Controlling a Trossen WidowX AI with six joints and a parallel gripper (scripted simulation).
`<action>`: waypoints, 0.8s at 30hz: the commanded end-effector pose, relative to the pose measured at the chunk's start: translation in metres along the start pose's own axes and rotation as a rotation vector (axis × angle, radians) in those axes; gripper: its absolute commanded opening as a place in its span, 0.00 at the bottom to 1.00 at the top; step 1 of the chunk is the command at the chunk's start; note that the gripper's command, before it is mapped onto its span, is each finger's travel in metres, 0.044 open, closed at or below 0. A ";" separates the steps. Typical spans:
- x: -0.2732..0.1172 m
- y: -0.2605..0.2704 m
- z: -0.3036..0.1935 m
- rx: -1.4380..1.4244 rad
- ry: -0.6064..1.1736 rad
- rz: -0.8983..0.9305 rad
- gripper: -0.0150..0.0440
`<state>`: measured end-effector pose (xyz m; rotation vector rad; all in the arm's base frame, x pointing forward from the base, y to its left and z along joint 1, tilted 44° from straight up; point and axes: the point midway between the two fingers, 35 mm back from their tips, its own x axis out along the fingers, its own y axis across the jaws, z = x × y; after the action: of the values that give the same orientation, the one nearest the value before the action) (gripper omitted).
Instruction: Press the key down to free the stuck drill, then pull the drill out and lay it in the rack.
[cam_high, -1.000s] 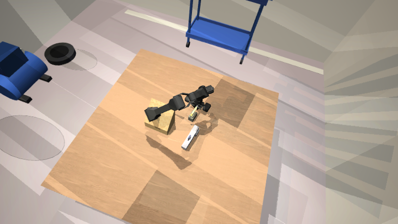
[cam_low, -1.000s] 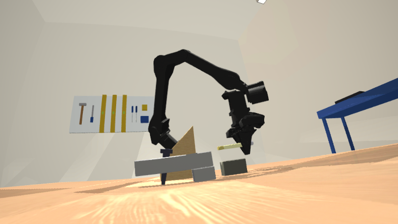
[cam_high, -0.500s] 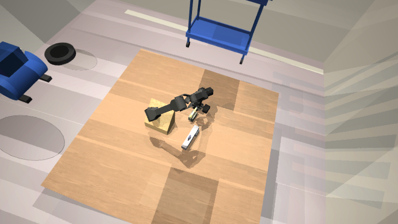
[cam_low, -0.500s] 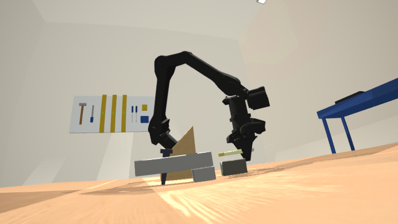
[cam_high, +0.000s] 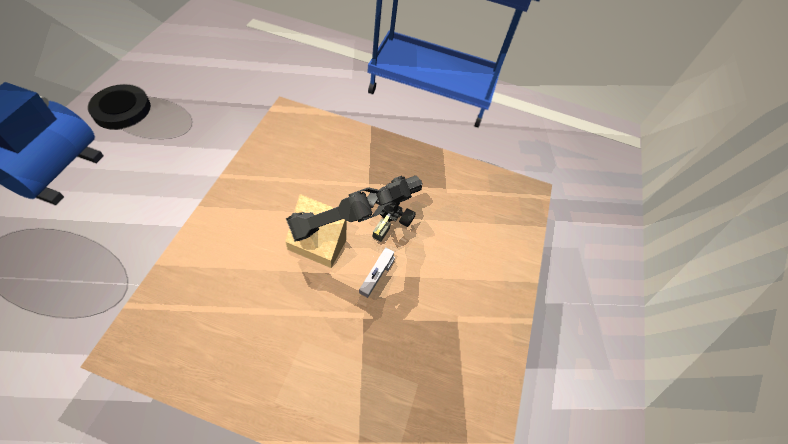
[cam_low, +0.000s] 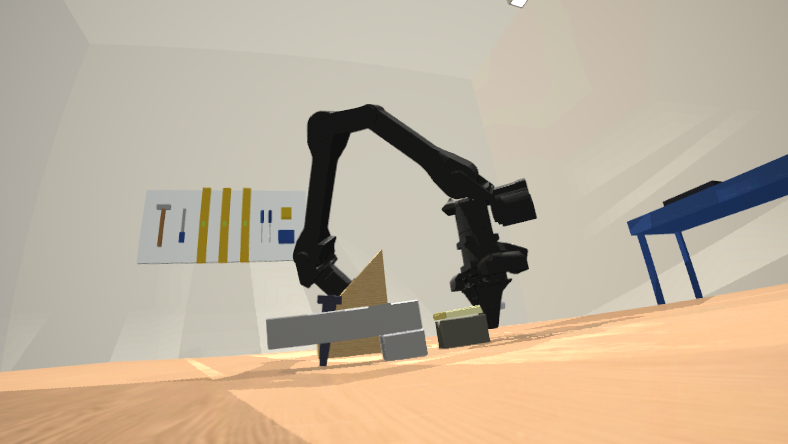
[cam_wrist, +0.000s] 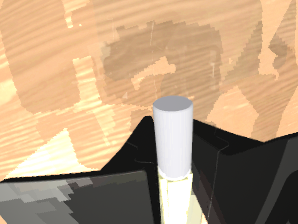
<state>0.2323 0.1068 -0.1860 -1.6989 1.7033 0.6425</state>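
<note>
The drill (cam_high: 382, 225) (cam_low: 458, 313) (cam_wrist: 173, 140) has a yellow body and a smooth grey shank. My gripper (cam_high: 392, 214) (cam_low: 494, 324) (cam_wrist: 160, 121) is shut on the drill near its shank end, with the shank sticking out past the fingers. The drill lies level along the top of the rack (cam_high: 378, 237) (cam_low: 463, 332), a low dark grey block; whether it rests fully in it cannot be told. The long grey holder block (cam_high: 368, 285) (cam_low: 352, 324) stands near the rack. The dark key (cam_high: 374, 273) (cam_low: 329, 301) passes down through this block, its tip reaching below it.
A wooden wedge (cam_high: 320, 250) (cam_low: 368, 286) stands beside the arm's base, behind the holder block in the exterior view. A small grey block (cam_low: 405, 345) is under the holder's end by the rack. A blue cart (cam_high: 435, 68) stands beyond the table.
</note>
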 end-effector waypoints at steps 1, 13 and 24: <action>0.006 0.000 -0.001 -0.003 0.006 -0.003 0.25; 0.007 -0.001 0.001 -0.001 -0.003 -0.005 0.43; 0.007 -0.001 0.001 -0.001 -0.003 -0.005 0.92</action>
<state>0.2330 0.1024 -0.1923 -1.6995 1.6976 0.6474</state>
